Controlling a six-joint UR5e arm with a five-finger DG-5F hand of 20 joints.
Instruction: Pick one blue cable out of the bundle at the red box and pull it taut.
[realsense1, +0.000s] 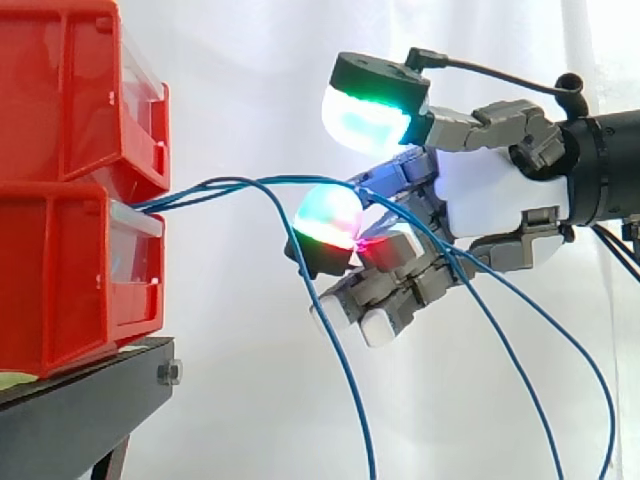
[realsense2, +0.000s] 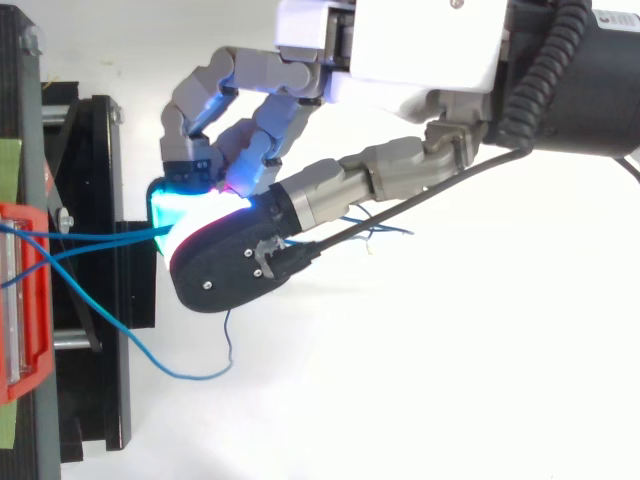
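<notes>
Cables (realsense1: 232, 181) from red bins (realsense1: 60, 260), not yet gripped

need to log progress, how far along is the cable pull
Done: the robot hand is at the blue cables off the red box. In hand: thumb and finger still apart at the cables, none gripped yet. Left: the run to the box arcs, so gripping one and pulling taut.
</notes>
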